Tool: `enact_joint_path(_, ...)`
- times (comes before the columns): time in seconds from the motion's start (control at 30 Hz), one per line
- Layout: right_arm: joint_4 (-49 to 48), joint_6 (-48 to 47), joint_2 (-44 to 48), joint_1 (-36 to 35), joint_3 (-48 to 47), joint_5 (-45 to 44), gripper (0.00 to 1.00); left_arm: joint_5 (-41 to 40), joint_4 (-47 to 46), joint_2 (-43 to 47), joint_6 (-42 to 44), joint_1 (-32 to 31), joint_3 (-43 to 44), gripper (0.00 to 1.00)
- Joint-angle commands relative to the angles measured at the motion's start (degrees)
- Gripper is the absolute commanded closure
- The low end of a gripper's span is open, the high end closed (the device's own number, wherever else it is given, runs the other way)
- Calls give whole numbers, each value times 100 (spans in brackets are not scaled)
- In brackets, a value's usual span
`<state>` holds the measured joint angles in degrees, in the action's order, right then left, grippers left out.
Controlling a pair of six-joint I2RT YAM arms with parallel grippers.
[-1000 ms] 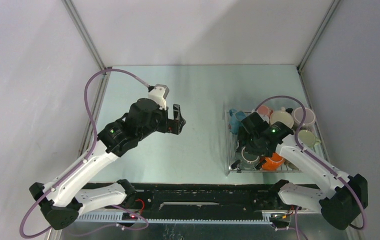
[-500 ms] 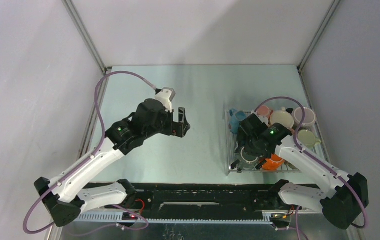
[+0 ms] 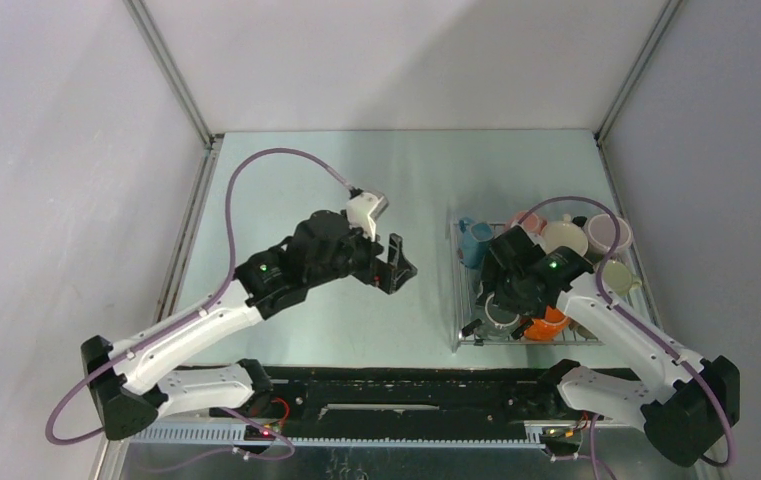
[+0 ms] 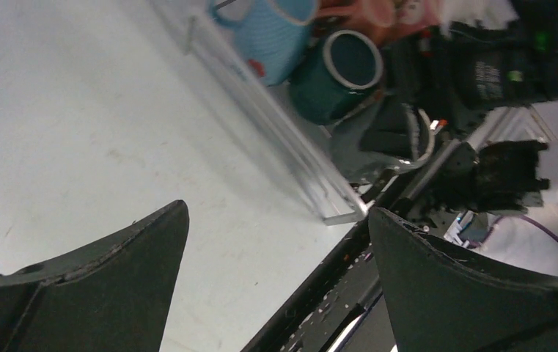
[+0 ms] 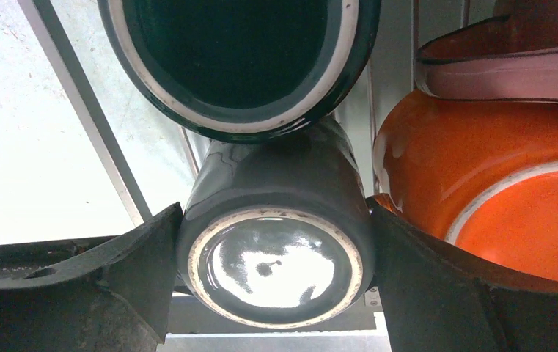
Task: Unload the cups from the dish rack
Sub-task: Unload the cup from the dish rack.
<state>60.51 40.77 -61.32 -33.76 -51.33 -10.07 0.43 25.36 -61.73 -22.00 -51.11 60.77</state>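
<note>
The right pincer (image 5: 276,246) is clenched on the grey mug (image 5: 276,220). One finger (image 5: 114,286) presses each side of the mug's wall near the base, and the mug stands mouth-down between them. It sits in the corner of the dish rack (image 3: 456,300) directly beneath the pincer, though whether its rim is off the bars cannot be told. Just beyond the pincer's fingertips, touching the grey mug, sits the dark teal mug (image 5: 239,59). Hard against the outer face of the finger on the right of the wrist view is the orange mug (image 5: 496,183), with a pinkish mug (image 5: 510,70) overlapping it farther out. Past the pincer, toward the rack's far end, the top view shows a light blue mug (image 3: 473,240), a cream mug (image 3: 563,238), a lilac mug (image 3: 608,232) and a pale green mug (image 3: 616,275). The left pincer (image 3: 396,268) is released, its fingers spread wide with nothing between them. It hangs over the table (image 3: 356,180), apart from the rack. The rack's rim and the light blue and dark teal mugs lie ahead of its tips.
</note>
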Motion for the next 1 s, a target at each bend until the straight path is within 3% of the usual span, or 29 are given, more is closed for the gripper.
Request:
enact_joint_path(0.0,245,-96,144,93,-319,146,50,114,-1223,-118,418,-412,-290,0)
enact_joint_path(0.33,239,-344,31,316,-501,339,44,-87,-2721,-686,1139,-1316,-882,4)
enact_joint_path(0.97,493,-455,-82,361,-724,257,50,119,-4307,-1549,1634,-1906,-1348,13)
